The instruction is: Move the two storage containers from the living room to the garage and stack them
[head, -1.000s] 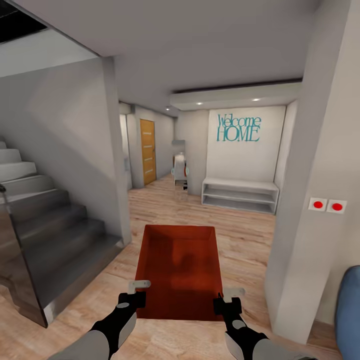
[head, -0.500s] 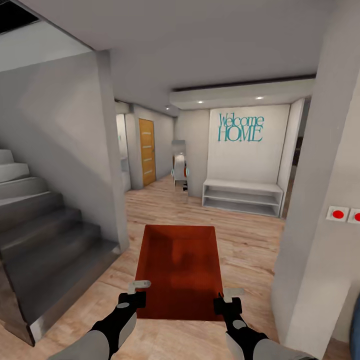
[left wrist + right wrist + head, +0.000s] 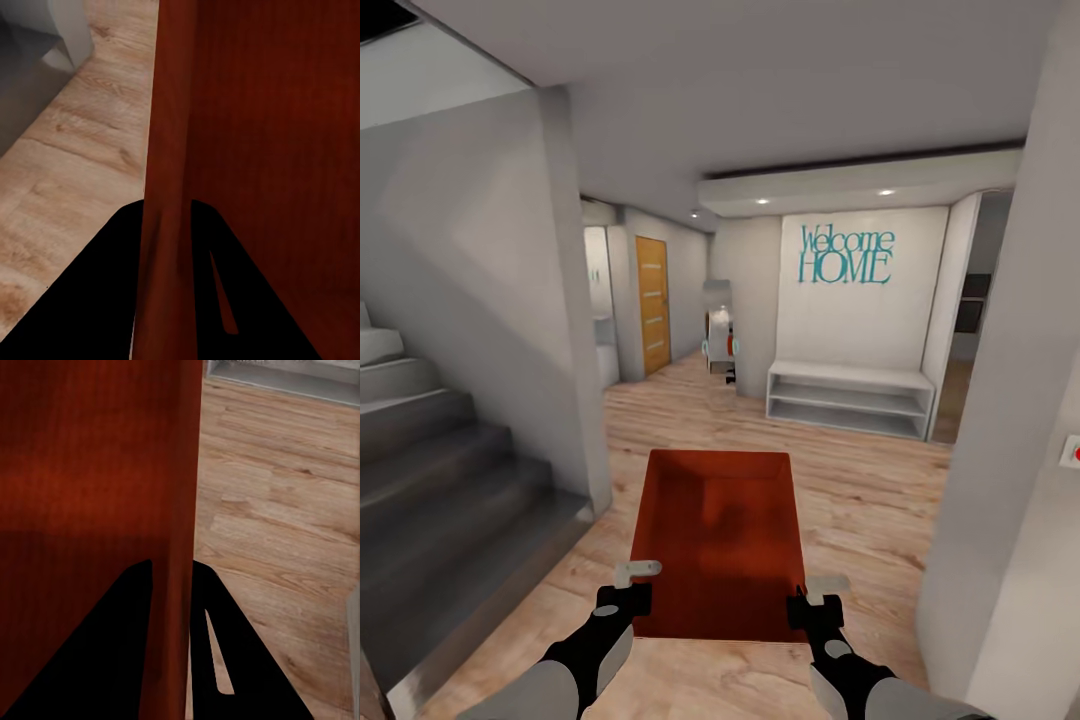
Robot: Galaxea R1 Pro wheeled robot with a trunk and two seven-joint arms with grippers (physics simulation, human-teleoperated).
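One orange-red storage container (image 3: 720, 540) hangs level in front of me above the light wood plank floor (image 3: 860, 500), held by both arms. My left gripper (image 3: 628, 590) is shut on its left side wall (image 3: 169, 150), with that thin wall running between the fingers (image 3: 112, 255). On the opposite side, my right gripper (image 3: 812, 598) is shut on the right wall (image 3: 180, 472). The bin's inside looks bare. A second container is not in view. The garage and its dark grey floor are out of view.
A grey staircase (image 3: 440, 470) rises at the left in front of a wall. A thick white pillar (image 3: 1010, 450) with a red switch (image 3: 1072, 452) stands close on the right. Ahead are a white shelf bench (image 3: 850, 395), a "Welcome HOME" sign (image 3: 845, 255) and a wooden door (image 3: 653, 305).
The camera has moved forward along the hallway: the stairs slid off to the left, the right pillar and switches slid right, the blue sofa edge left the picture. Bin and grippers kept their hold.
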